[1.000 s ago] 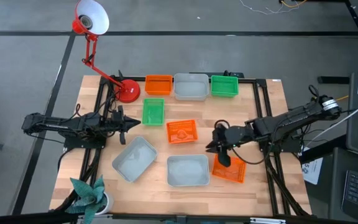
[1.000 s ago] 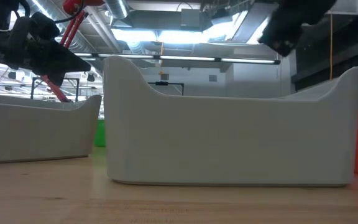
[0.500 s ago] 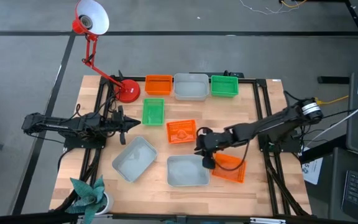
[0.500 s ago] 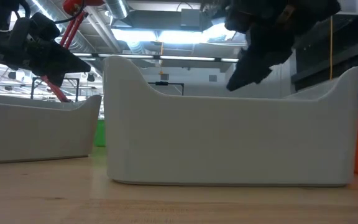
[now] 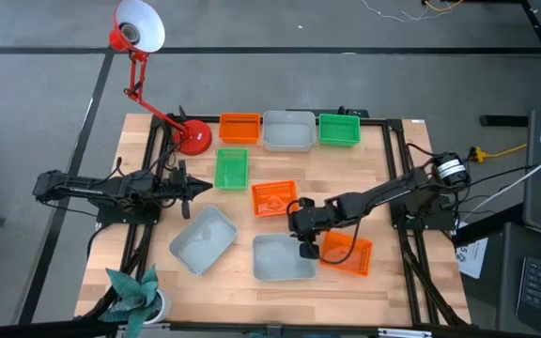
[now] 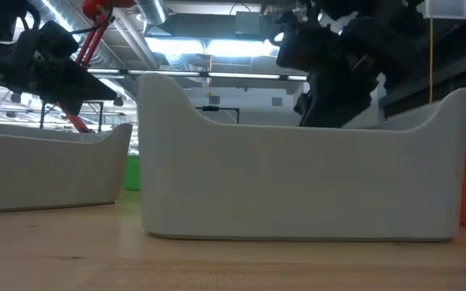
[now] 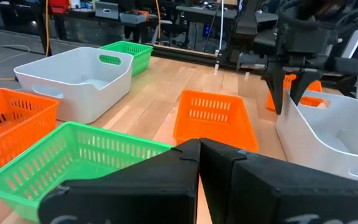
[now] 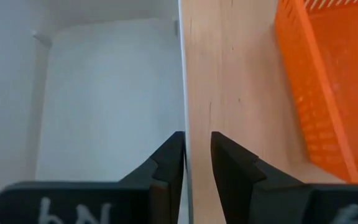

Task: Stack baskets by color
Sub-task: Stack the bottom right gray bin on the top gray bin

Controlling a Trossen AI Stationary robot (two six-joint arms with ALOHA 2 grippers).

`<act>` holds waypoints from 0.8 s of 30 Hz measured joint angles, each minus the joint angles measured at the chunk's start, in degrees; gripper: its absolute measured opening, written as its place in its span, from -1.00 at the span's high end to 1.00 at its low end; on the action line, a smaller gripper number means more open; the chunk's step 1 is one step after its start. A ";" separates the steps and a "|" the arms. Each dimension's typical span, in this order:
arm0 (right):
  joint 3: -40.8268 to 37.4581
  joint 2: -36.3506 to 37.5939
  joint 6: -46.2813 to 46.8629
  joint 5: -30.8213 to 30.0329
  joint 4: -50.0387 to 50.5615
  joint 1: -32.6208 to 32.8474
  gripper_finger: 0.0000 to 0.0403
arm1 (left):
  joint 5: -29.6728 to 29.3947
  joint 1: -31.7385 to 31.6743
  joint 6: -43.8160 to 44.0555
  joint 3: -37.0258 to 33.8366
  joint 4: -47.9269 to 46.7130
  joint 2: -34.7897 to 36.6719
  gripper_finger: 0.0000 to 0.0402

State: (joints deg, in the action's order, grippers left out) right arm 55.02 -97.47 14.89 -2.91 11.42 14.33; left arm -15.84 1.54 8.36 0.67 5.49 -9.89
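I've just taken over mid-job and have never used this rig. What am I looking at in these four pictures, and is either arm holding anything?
You are seeing two dark robot arms working at a wooden table. One picture looks straight down on the table, one sits at table-top height, and one rides on each arm's wrist. On the table lie small baskets in orange, green and pale grey, plus a red desk lamp and a plant. The left arm hangs at the left side, jaws shut and empty. The right arm reaches to the front grey basket. Its jaws stand open astride that basket's wall, the one nearest the front orange basket, and do not grip it yet.
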 joint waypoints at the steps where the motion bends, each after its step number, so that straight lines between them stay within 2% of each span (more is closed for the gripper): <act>1: 0.01 -0.43 0.45 0.03 -0.01 0.00 0.60 | 0.00 0.00 0.00 0.00 0.02 0.00 1.00; 9: 0.00 -2.52 1.44 1.52 0.56 0.13 0.62 | 0.00 -0.01 0.00 0.00 -0.01 0.00 1.00; 14: 0.20 -4.98 1.51 2.44 -1.32 0.11 0.92 | 0.02 0.00 0.00 0.00 0.07 0.00 1.00; 16: 0.38 -5.00 1.16 2.55 -1.29 0.13 0.95 | 0.02 -0.02 0.00 0.00 0.07 0.00 1.00; 21: 5.73 -0.59 -4.04 3.09 7.11 0.13 0.98 | 0.00 0.00 0.00 0.00 0.07 0.00 1.00; 24: 11.77 2.56 -9.73 -3.89 14.70 0.20 0.98 | 0.00 -0.02 0.00 0.00 0.05 0.00 1.00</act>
State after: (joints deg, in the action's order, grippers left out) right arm 66.80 -94.92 5.16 -6.80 26.12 14.52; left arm -15.83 1.52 8.36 0.67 5.54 -9.89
